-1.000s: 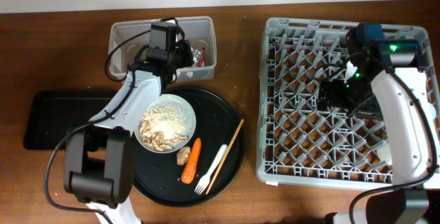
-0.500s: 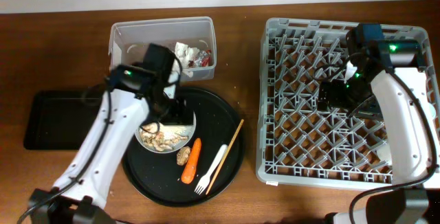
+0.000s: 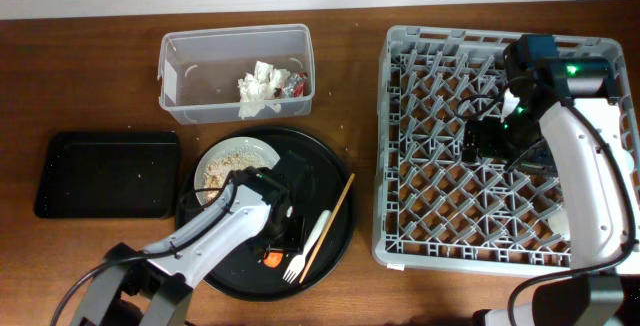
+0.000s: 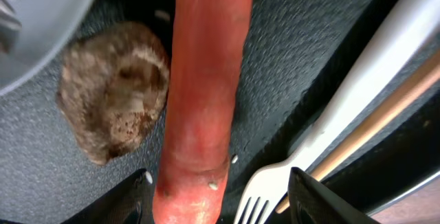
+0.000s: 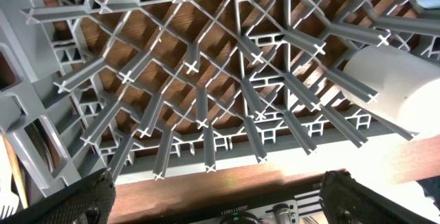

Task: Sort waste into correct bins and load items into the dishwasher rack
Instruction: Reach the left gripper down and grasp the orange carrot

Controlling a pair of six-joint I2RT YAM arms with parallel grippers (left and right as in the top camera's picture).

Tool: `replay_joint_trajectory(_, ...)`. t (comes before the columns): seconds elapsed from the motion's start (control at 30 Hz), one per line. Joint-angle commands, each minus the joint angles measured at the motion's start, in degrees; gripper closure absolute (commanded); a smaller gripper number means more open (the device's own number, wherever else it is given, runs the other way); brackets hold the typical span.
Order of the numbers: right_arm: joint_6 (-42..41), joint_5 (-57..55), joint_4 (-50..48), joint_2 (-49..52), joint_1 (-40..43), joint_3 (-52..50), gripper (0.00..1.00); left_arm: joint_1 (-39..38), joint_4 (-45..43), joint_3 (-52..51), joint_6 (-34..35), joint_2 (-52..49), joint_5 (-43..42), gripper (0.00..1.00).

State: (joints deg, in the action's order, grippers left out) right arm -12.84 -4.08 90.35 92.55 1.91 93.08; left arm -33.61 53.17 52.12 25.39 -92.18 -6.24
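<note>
My left gripper (image 3: 283, 234) is open, low over the round black tray, its fingers (image 4: 227, 207) either side of the lower end of the orange carrot (image 4: 206, 80). A bit of the carrot shows in the overhead view (image 3: 272, 259). The brown lump (image 4: 113, 90) lies just left of it. The white fork (image 4: 344, 135) and the wooden chopstick (image 4: 392, 107) lie to its right. The white plate (image 3: 262, 144) holds rice-like scraps (image 3: 230, 161). The clear tub (image 3: 180, 76) holds the crumpled tissue (image 3: 260, 86) and the red-and-silver wrapper (image 3: 296, 84). My right gripper (image 3: 497, 136) is open and empty over the grey rack (image 3: 400, 166).
The shallow black rectangular tray (image 3: 105, 174) lies at the left. The round black tray (image 3: 335, 181) sits between it and the rack. In the right wrist view a white cup (image 5: 399, 86) lies in the rack (image 5: 206, 80), and the table edge shows below it.
My left arm has swung from the clear tub, across the plate, down to the carrot. The tissue and wrapper now show uncovered in the tub. The right arm has not moved.
</note>
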Motion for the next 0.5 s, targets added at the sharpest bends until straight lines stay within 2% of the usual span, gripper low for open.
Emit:
replay_joint_trajectory(0.0,0.42,-0.9,0.24,-0.59,0.42,0.07,0.02,-0.15,-0.61,-1.84,0.98,-0.07,-0.44,0.36)
replay_joint_trajectory(0.07,0.42,-0.9,0.35,-0.59,0.42,0.07,0.01,-0.15,-2.29,-3.06,0.96,-0.11,-0.44,0.38)
replay_joint_trajectory(0.1,0.42,-0.9,0.35,-0.59,0.42,0.07,0.01,-0.15,-2.89,-3.32,0.94,-0.11,-0.39,0.42)
replay_joint_trajectory(0.13,0.42,-0.9,0.37,-0.59,0.42,0.07,0.02,-0.15,-3.34,-3.34,0.94,-0.11,-0.39,0.54)
replay_joint_trajectory(0.17,0.42,-0.9,0.37,-0.59,0.42,0.07,0.02,-0.15,-3.45,-3.34,0.94,-0.11,-0.37,0.56)
replay_joint_trajectory(0.47,0.42,-0.9,0.39,-0.59,0.42,0.07,0.02,-0.15,-4.72,-5.2,0.94,-0.72,-0.04,0.56)
